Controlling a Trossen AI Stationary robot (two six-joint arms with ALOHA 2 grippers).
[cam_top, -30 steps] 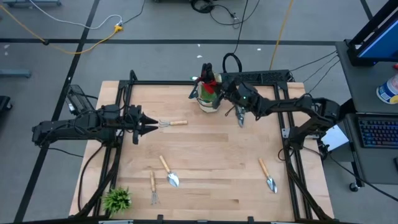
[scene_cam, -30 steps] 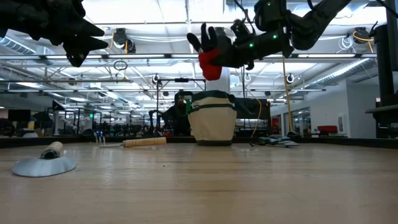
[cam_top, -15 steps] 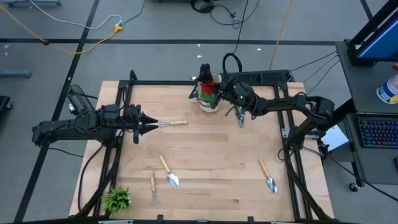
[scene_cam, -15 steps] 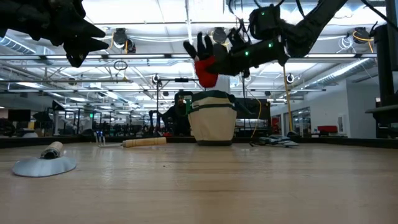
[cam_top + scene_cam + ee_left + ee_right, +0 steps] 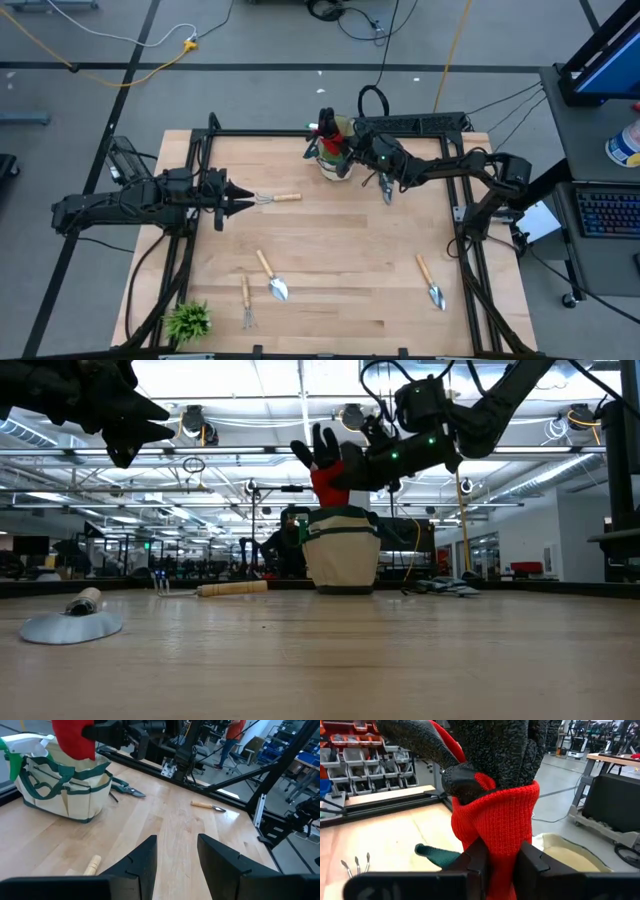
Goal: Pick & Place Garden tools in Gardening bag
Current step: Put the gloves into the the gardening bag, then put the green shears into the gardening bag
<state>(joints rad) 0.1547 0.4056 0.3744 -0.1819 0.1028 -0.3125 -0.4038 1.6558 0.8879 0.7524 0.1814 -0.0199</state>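
The right gripper (image 5: 343, 135) is above the gardening bag (image 5: 334, 160), which stands near the far edge of the table (image 5: 340, 260), and its fingers (image 5: 479, 860) are clenched on the red cuff of the red-and-black glove (image 5: 328, 465); in the low view the glove hangs just over the open top of the bag, with its black fingers pointing up. The pruning shears (image 5: 385, 188) lie on the table just beside the bag, on the right arm's side. The left gripper (image 5: 240, 203) is held in the air over the left part of the table, its fingers (image 5: 145, 857) released and holding nothing, and a small rake (image 5: 272, 199) lies close in front of it. Two trowels (image 5: 271, 278) (image 5: 431, 284) and another rake (image 5: 246, 302) lie nearer the front edge, well apart from the bag, and a small green plant (image 5: 188, 320) is at the front left corner
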